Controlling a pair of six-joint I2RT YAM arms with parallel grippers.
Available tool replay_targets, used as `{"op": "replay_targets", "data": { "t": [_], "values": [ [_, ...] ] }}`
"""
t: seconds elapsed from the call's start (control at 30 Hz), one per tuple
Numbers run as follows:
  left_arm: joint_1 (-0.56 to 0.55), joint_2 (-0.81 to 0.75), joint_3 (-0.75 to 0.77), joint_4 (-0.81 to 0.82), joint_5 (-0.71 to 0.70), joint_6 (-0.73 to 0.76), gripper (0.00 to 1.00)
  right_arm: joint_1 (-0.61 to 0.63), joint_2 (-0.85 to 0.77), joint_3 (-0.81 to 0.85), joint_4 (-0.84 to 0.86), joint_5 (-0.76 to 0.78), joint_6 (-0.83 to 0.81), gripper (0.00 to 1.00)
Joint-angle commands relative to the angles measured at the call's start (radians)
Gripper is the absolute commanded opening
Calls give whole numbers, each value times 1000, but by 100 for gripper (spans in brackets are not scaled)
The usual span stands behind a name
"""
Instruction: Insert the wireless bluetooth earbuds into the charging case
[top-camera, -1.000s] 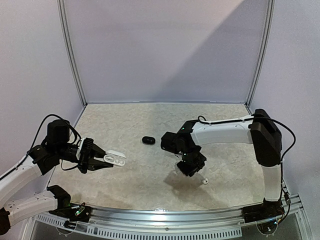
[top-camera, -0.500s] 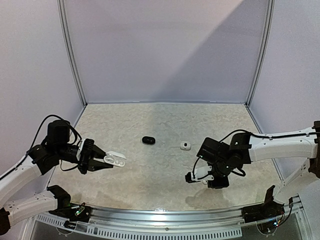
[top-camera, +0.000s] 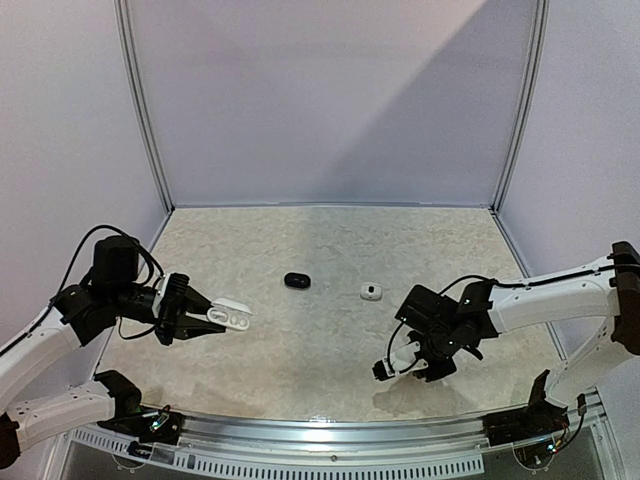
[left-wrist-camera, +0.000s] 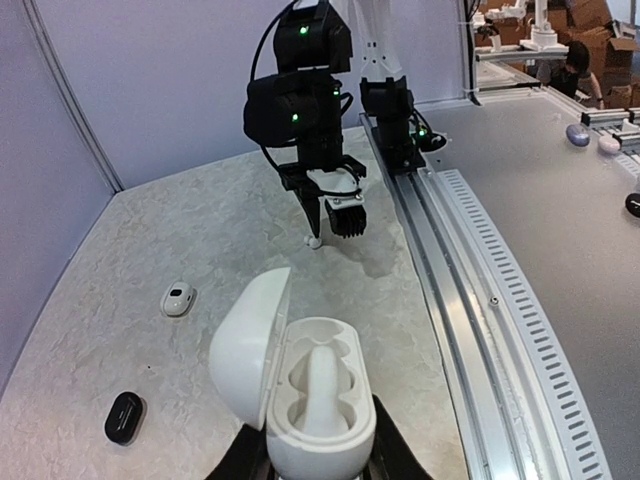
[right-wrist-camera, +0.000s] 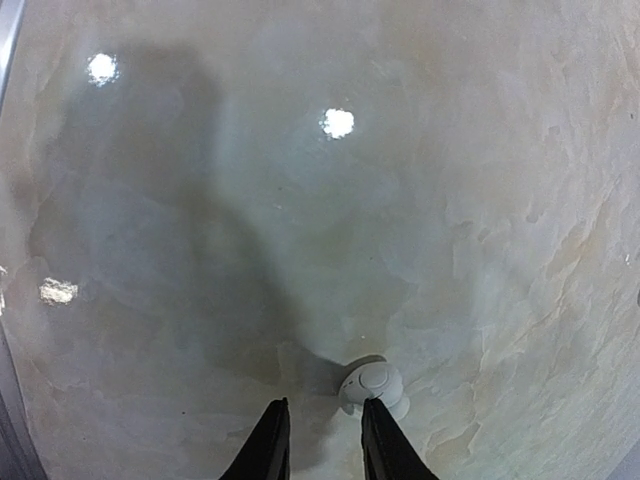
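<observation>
Two-arm workspace seen from above and from both wrists. The left gripper (left-wrist-camera: 318, 456) is raised above the left side of the marbled tabletop (top-camera: 300, 345), its jaws pinching the base of a white charging case (left-wrist-camera: 320, 405) from both sides. The case's hinged lid (left-wrist-camera: 250, 345) stands open to the left in the wrist view, exposing a moulded interior with a raised central ridge; whether the wells are occupied cannot be told. The right gripper (right-wrist-camera: 322, 412) points down at the tabletop near the front edge, right of centre. Its jaws are narrowly spread with mostly bare surface between them. A white earbud (right-wrist-camera: 372, 384) lies on the table right at the tip of one finger (right-wrist-camera: 375, 440), partly in front of the gap; contact cannot be confirmed. A small white case-like object, marked with a dark spot, and a black rounded case rest near the middle of the table, apart from one another and from both grippers. A slotted metal rail (top-camera: 330, 432) runs along the near edge.
</observation>
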Motion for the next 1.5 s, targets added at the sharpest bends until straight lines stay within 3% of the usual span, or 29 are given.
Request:
{"op": "replay_targets", "data": {
  "t": [0.0,0.43,0.83,0.97,1.13,1.47],
  "values": [
    [-18,6,25,-21,-7,13,0,-12,29,-27,63,8,-12,24],
    [-27,13,36,-27,-11,15,0,-46,47,-48,102,48,-19,21],
    [-30,10,38,-32,-15,17,0,-63,54,-12,83,28,-24,1],
    [-30,10,29,14,-26,-55,0,-72,47,31,65,7,6,0],
    [-30,9,12,104,-65,-164,0,-71,20,171,21,-15,119,0],
    [-44,-7,-16,191,-105,-243,0,-38,45,682,-110,-220,461,0]
  ]
}}
